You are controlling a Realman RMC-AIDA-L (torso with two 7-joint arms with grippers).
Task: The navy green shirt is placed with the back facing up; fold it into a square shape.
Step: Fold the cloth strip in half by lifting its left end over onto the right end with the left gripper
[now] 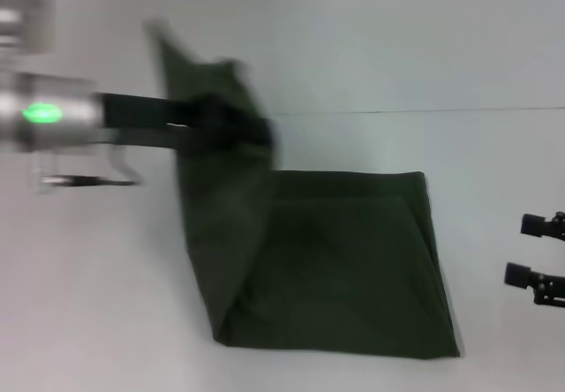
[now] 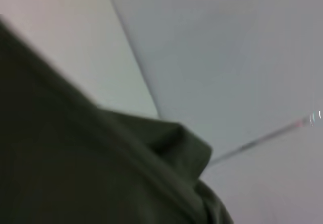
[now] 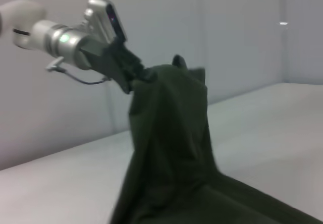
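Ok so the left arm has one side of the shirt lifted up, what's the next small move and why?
Probably carry the left gripper across toward the right gripper and lower it: it is shut on the navy green shirt, whose left side hangs raised while the rest lies flat.

Left pincer (image 1: 252,131) fingertips buried in shirt (image 1: 335,260) folds — right pincer (image 1: 540,251) cut by frame edge.

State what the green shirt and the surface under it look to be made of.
The navy green shirt: soft, matte knit fabric, apparently; it hangs in limp folds where the left gripper lifts it and shows no shine. The table: smooth, pale grey-white, probably laminate or painted board; material uncertain. The right gripper waits alongside.
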